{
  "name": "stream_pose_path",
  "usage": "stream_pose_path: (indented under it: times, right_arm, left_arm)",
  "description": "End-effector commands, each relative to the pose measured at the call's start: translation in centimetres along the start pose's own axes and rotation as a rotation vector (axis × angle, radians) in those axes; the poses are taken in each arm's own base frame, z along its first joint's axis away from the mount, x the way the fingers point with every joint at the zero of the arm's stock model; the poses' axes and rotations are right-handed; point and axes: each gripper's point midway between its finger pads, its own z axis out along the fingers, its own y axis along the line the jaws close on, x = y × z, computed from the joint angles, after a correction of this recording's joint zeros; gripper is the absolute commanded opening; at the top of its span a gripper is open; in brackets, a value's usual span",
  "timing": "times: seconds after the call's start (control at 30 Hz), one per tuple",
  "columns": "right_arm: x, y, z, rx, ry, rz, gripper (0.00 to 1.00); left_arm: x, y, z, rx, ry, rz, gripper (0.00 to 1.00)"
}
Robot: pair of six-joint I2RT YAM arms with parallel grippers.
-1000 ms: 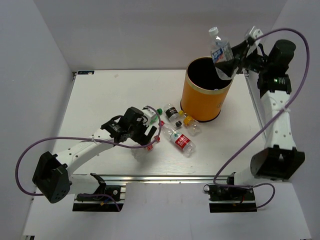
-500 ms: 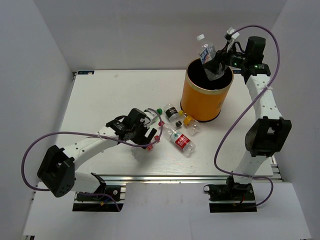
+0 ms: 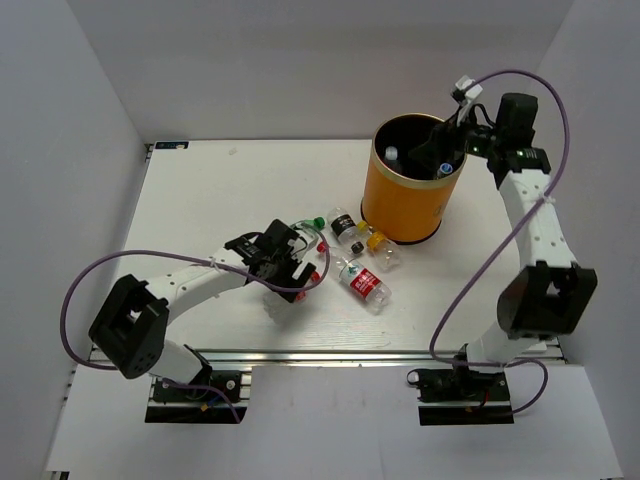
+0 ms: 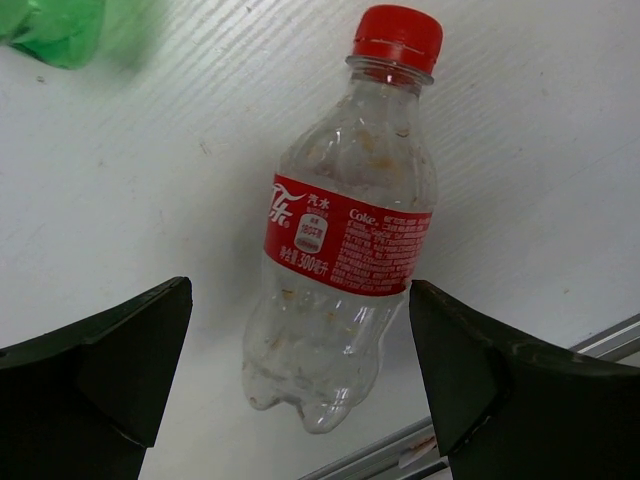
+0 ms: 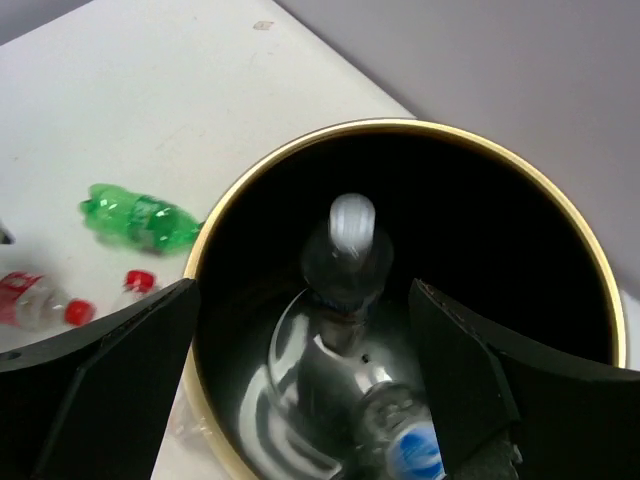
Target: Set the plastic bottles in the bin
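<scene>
The table (image 4: 520, 110) is matt white with fine ridges. The clear bottle (image 4: 340, 250) is thin glossy plastic, speckled inside, with a shiny red label and a ribbed red cap. The green bottle (image 5: 140, 218) is translucent plastic. The bin (image 5: 500, 240) has a glossy black interior that reflects light. The fingers (image 4: 110, 360) of the left gripper (image 4: 300, 295) are matt black.

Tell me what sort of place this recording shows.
Probably a lab robot test cell: white table boxed in by plain walls, two arms bolted at its near edge, orange bin and loose plastic bottles.
</scene>
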Motion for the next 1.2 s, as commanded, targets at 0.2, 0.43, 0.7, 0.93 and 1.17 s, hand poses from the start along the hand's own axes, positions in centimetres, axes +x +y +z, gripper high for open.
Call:
stream_pose_path:
  times: [0.2, 0.43, 0.7, 0.93, 1.17]
  right_arm:
    - [0.2, 7.4, -6.8, 0.068, -0.002, -0.018, 0.90]
    - [3.6, 11.4, -9.4, 0.058, 0.047, -0.067, 0.30]
    - [9.8, 14.9, -9.3, -0.036, 0.101, 0.089, 0.36]
    - [12.4, 15.2, -9.5, -0.026, 0.149, 0.088, 0.00]
    - [14.3, 15.8, -9.3, -0.064, 0.131, 0.077, 0.09]
  left_arm:
    - [0.0, -2.0, 1.3, 0.095, 0.048, 0.021, 0.99]
    - [1.0, -2.1, 2.4, 0.103, 0.119, 0.020, 0.65]
    - [-1.9, -3.8, -0.7, 0.160, 0.014, 0.037, 0.21]
    - [-12.6, -6.6, -9.3, 0.273, -0.317, 0.086, 0.12]
    - [-24.3, -6.9, -15.2, 0.263, -0.685, 0.054, 0.14]
